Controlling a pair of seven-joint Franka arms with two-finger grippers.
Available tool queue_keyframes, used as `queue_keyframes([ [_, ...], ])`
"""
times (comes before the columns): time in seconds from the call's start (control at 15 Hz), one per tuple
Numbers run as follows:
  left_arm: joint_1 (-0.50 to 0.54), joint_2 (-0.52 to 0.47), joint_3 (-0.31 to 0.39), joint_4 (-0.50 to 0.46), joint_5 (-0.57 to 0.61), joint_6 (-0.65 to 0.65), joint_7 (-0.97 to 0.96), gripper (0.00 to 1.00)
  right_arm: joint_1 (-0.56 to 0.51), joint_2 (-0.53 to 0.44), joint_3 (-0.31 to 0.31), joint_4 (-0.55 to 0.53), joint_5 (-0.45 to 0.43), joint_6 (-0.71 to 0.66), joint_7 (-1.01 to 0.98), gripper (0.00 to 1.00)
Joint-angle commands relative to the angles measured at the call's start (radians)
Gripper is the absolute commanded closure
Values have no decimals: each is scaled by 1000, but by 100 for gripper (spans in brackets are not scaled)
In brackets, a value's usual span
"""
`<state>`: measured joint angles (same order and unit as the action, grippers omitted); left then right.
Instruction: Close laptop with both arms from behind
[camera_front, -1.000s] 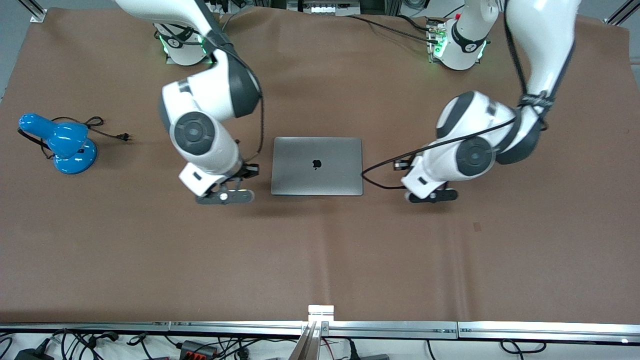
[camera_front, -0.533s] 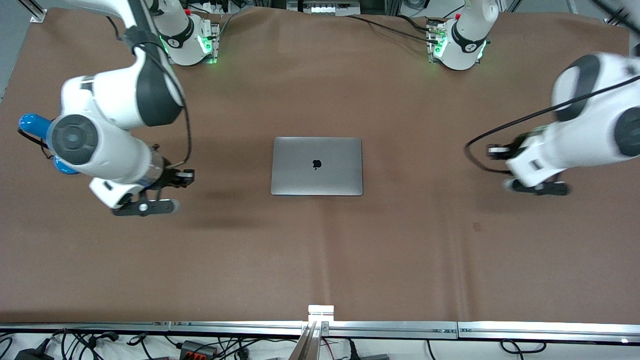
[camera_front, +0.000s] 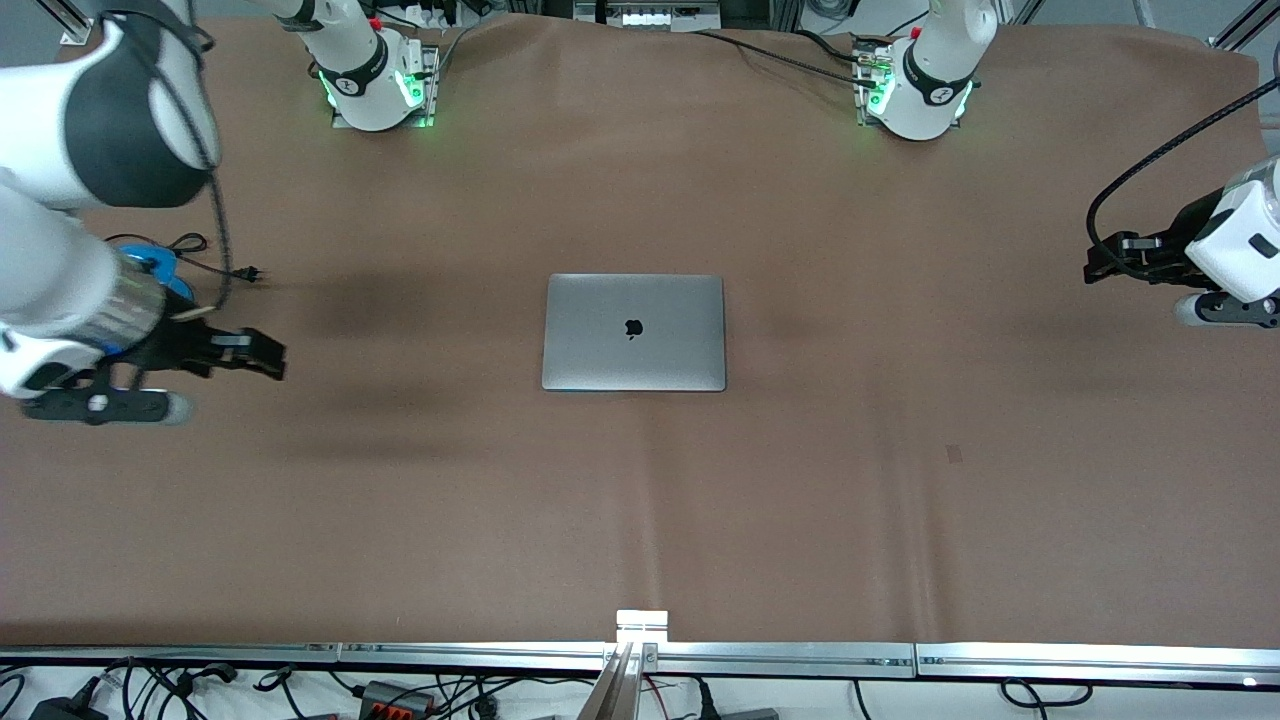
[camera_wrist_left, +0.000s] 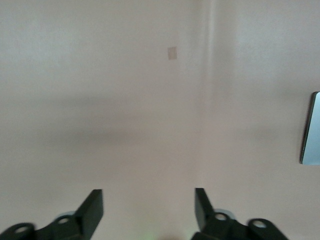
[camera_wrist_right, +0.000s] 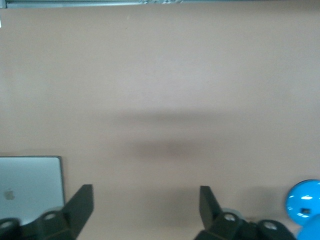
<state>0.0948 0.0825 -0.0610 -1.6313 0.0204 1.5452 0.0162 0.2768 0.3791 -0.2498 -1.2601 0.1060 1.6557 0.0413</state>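
Note:
The grey laptop (camera_front: 634, 332) lies shut and flat in the middle of the brown table, its apple logo facing up. Both grippers are well clear of it. My right gripper (camera_front: 255, 353) hangs open and empty over the table toward the right arm's end, beside the blue lamp. My left gripper (camera_front: 1102, 262) hangs open and empty over the left arm's end of the table. A corner of the laptop shows in the right wrist view (camera_wrist_right: 30, 187), next to the open right gripper (camera_wrist_right: 146, 196). Its edge shows in the left wrist view (camera_wrist_left: 311, 129), away from the open left gripper (camera_wrist_left: 148, 197).
A blue desk lamp (camera_front: 160, 272) stands mostly hidden under the right arm; its cord and plug (camera_front: 240, 272) lie beside it. The lamp also shows in the right wrist view (camera_wrist_right: 304, 202). A metal rail (camera_front: 640, 655) runs along the table edge nearest the front camera.
Both arms have swung outward from beside the laptop to the two ends of the table. The laptop has not moved.

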Motion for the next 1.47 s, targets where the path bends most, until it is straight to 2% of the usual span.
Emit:
queue_keyframes([
  [0.0,-7,-89,-11,-108,24,61,-33,0,-204,-41,154,1,-11,-16,-84,0],
  [0.07,-10,-84,-14,-96,26,55,-32,0,-270,-48,228,-2,-29,-19,-83,0],
  [0.13,-12,-79,-14,-88,27,50,-33,0,-278,-54,237,-11,-60,-20,-81,0],
  [0.2,-12,-78,-14,-87,26,44,-35,0,-263,-78,236,-37,-96,-20,-83,0],
  [0.33,-3,-78,-14,-87,26,35,-35,0,-243,-103,218,-73,-114,-10,-81,0],
  [0.47,-4,-78,-14,-87,18,44,-36,0,-180,-111,137,-82,-106,-5,-98,0],
  [0.53,-6,-78,-16,-87,18,45,-38,0,-169,-117,115,-87,-101,-5,-109,0],
  [0.67,-7,-79,-17,-87,16,41,-38,0,-220,-138,141,-125,-98,9,-112,0],
  [0.73,-4,-79,-16,-88,16,33,-38,0,-275,-144,199,-133,-98,15,-113,0],
  [0.8,-1,-79,-16,-93,9,29,-41,0,-300,-146,227,-134,-98,15,-112,0],
  [0.93,3,-78,-14,-91,-25,35,-74,0,-292,-149,227,-137,-100,12,-112,0],
  [1.27,3,-79,-14,-93,-27,27,-120,0,-294,-195,225,-208,-103,12,-112,0],
  [1.4,3,-79,-14,-93,-27,26,-120,0,-295,-267,225,-298,-106,29,-109,0],
])
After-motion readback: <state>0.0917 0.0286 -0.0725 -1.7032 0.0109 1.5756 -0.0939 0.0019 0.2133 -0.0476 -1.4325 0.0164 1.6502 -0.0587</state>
